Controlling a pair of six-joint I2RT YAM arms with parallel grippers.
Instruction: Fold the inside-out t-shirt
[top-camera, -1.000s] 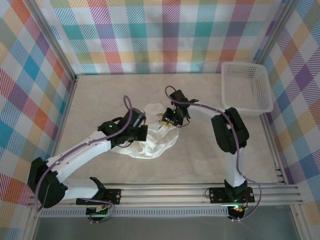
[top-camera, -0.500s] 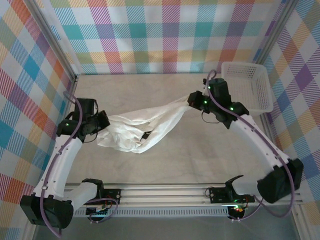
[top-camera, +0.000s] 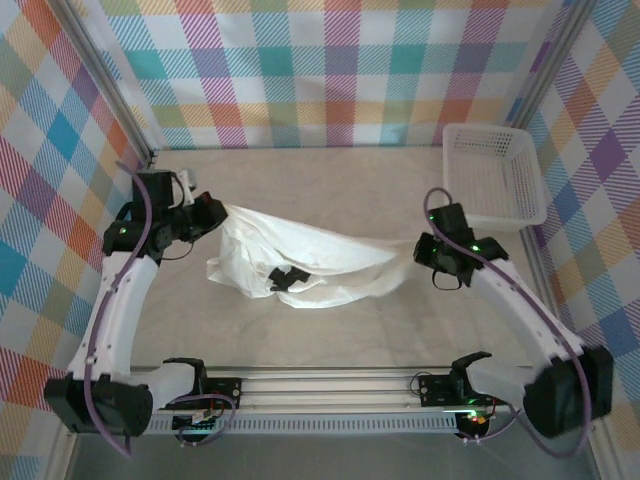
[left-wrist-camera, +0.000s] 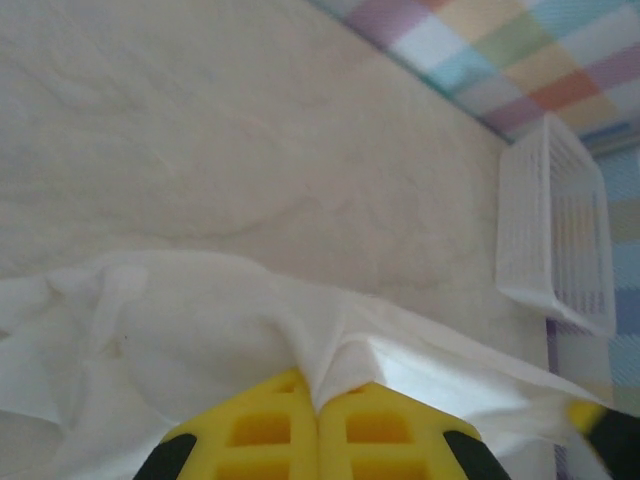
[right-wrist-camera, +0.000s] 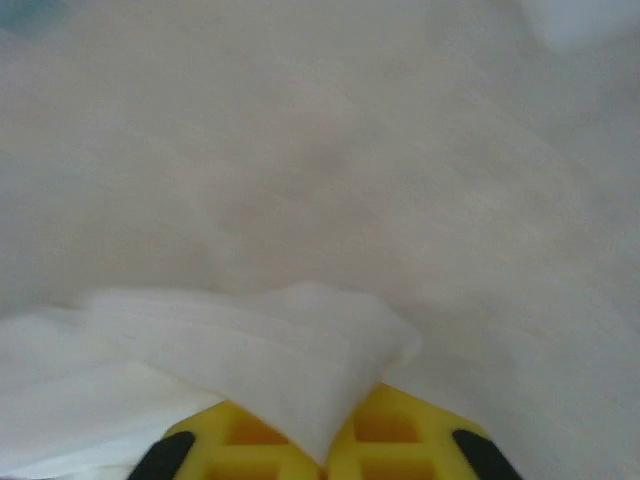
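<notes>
The inside-out t-shirt (top-camera: 300, 262) lies stretched into a long, rumpled band on the table (top-camera: 400, 190), to the left of the white mesh basket (top-camera: 497, 221) and a little nearer the arm bases than it. Its far end is well apart from the basket and its other end is near the basket's near-left corner.

The left gripper (top-camera: 212, 212), at the end farthest from the basket, is clamped tight on a pinch of cloth that gathers to a point between its yellow pads (left-wrist-camera: 260, 430). The right gripper (top-camera: 422, 262), just below the basket's near-left corner, has a corner of cloth lying between its pads. We cannot tell whether they clamp it or merely bracket it.

We judge the shirt to be light, thin and limp. It sags and creases wherever it is unsupported, so it will not hold a shape unless it is kept taut or laid flat. We would take it by hems or corners, one at each end, and avoid the bunched middle around the dark patch (top-camera: 285, 279).

We count one t-shirt, one dark patch, one basket and two grippers.
</notes>
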